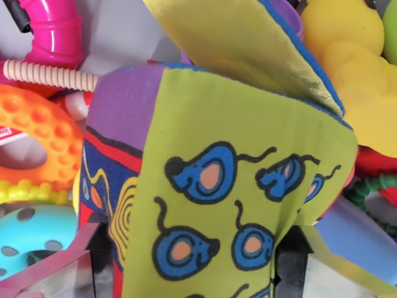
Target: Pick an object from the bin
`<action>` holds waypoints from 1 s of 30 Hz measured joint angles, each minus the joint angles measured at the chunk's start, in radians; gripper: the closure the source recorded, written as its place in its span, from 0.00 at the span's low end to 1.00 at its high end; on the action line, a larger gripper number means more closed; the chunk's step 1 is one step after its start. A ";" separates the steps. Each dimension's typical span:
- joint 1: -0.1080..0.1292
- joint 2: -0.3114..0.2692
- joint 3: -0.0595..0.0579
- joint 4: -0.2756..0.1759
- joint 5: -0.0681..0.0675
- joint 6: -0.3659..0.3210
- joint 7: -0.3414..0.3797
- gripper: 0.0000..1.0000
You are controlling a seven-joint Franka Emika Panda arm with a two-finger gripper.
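Note:
A soft cloth book (229, 186) fills the middle of the wrist view. Its cover is lime green with blue mice; a purple, red and blue panel shows on its left side, and a yellow page with blue trim flaps up at the top. My gripper (198, 276) sits at the bottom edge, one metal finger (62, 273) at lower left and the other finger (338, 276) at lower right, and the book's lower part lies between them. The fingers appear to be pressed against the cloth on both sides.
Toys crowd around the book: a pink tube (53, 28), a ribbed beige rod (49, 74), an orange bumpy ring (43, 133), a teal ring with grey spots, a yellow toy animal (360, 68) at upper right, a green ring (372, 189) and a blue piece (360, 239).

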 joint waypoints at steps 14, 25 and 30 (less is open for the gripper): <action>0.000 -0.001 0.000 0.000 0.000 -0.001 0.000 1.00; 0.000 -0.040 0.000 0.000 0.000 -0.037 0.000 1.00; 0.000 -0.071 0.000 0.001 0.000 -0.069 0.000 1.00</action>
